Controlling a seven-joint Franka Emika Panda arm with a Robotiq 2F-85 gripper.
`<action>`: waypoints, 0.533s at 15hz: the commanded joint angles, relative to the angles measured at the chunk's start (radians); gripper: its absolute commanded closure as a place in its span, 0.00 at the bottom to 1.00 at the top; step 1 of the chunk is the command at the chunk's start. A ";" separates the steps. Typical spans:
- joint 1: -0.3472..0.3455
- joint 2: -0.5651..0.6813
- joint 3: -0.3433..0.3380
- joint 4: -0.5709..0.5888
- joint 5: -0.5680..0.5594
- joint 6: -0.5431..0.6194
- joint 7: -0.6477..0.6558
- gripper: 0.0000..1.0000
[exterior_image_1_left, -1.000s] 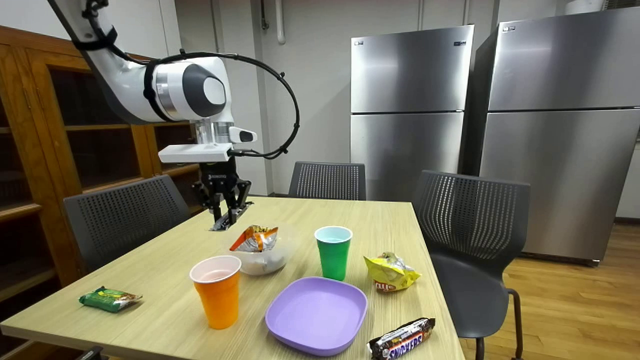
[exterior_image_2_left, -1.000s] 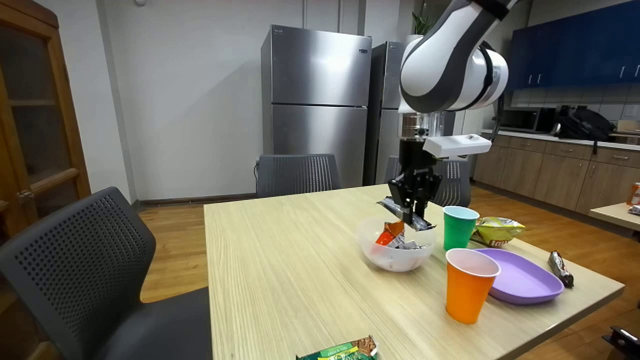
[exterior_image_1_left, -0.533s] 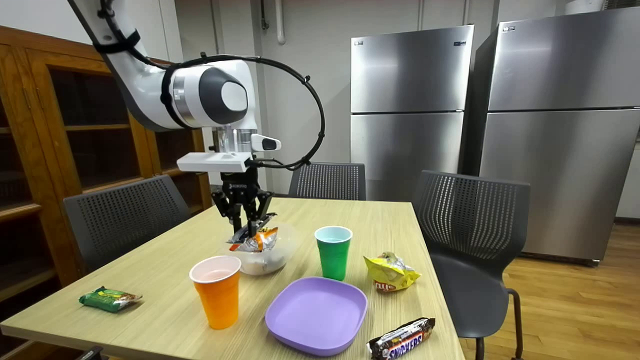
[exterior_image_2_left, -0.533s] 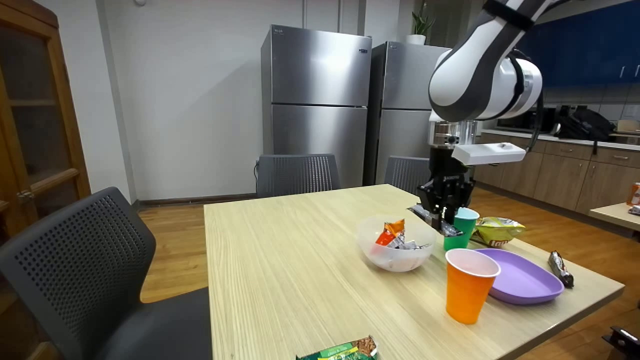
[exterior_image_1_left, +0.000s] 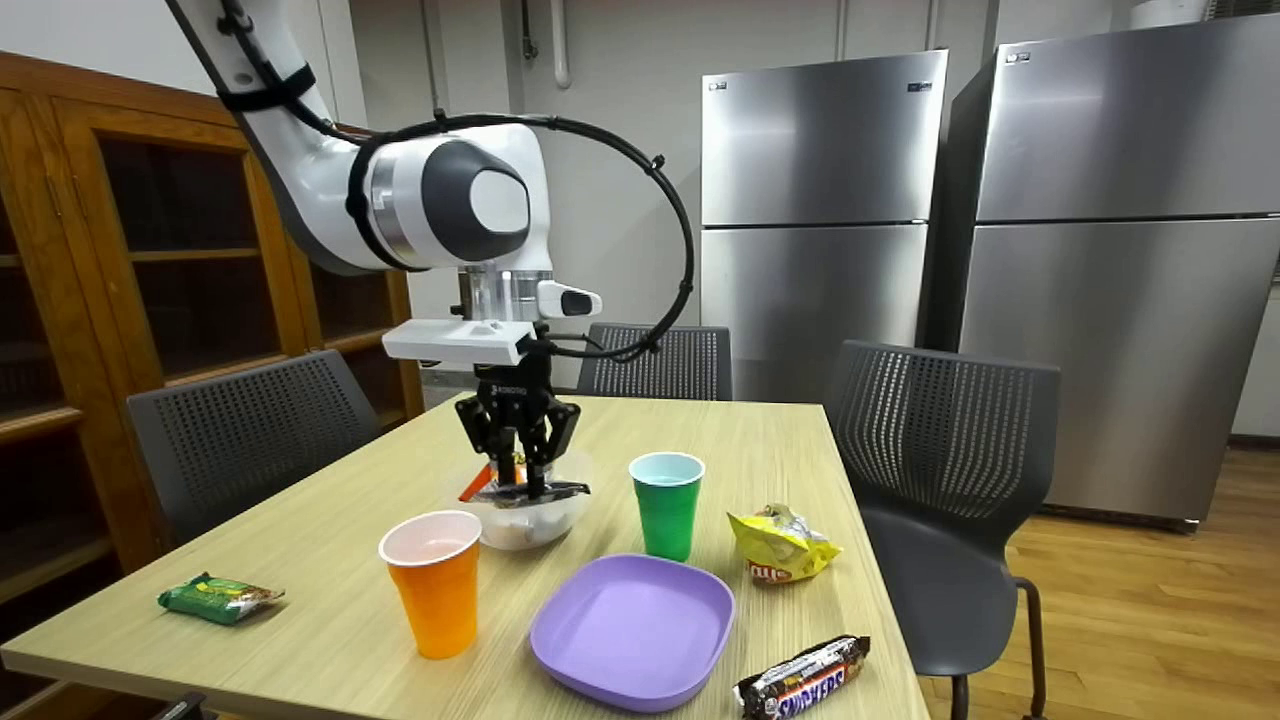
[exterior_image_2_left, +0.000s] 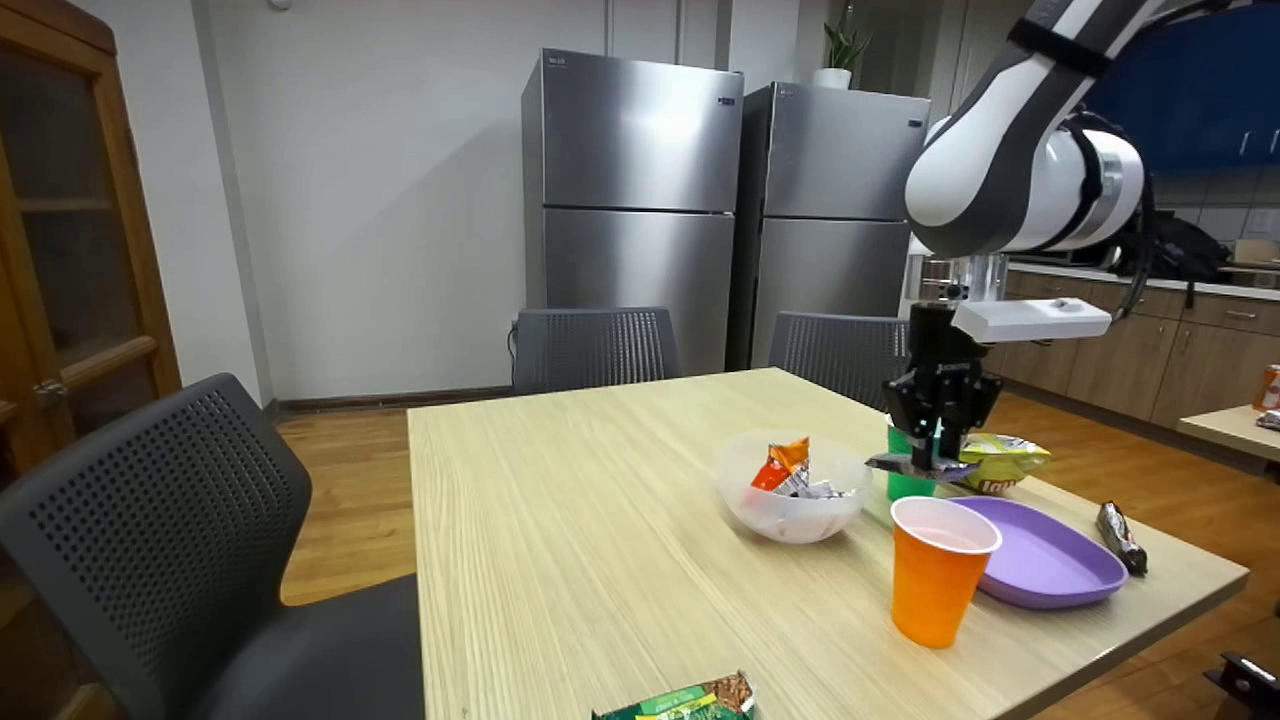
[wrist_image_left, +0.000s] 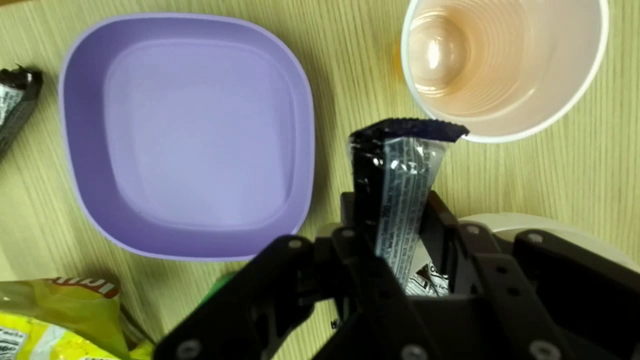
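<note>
My gripper (exterior_image_1_left: 521, 484) is shut on a slim bar in a black and silver wrapper (wrist_image_left: 407, 200), held level above the table. In the wrist view the bar points up between the purple plate (wrist_image_left: 200, 130) and the orange cup (wrist_image_left: 500, 60), and its far end overlaps the cup's rim in the picture. A translucent bowl (exterior_image_2_left: 790, 520) with an orange packet (exterior_image_2_left: 783, 466) and silver wrappers stands to the left of the gripper in an exterior view. Behind the gripper there, the green cup (exterior_image_2_left: 905, 484) is partly hidden.
A yellow bag (exterior_image_1_left: 782, 545) lies beside the green cup, near the table's edge. A Snickers bar (exterior_image_1_left: 805, 680) rests near the plate. A green packet (exterior_image_1_left: 218, 598) lies at the opposite side of the table (exterior_image_1_left: 330, 560). Chairs (exterior_image_1_left: 950, 450) surround the table.
The gripper has moved down and to the right in both exterior views, carrying the bar from above the bowl's far side to beside it. The bar has turned. The objects on the table have stayed put.
</note>
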 joint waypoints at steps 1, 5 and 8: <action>-0.030 -0.052 -0.010 -0.059 0.033 0.028 -0.022 0.91; -0.047 -0.051 -0.028 -0.080 0.042 0.035 -0.022 0.91; -0.055 -0.043 -0.038 -0.087 0.046 0.040 -0.024 0.91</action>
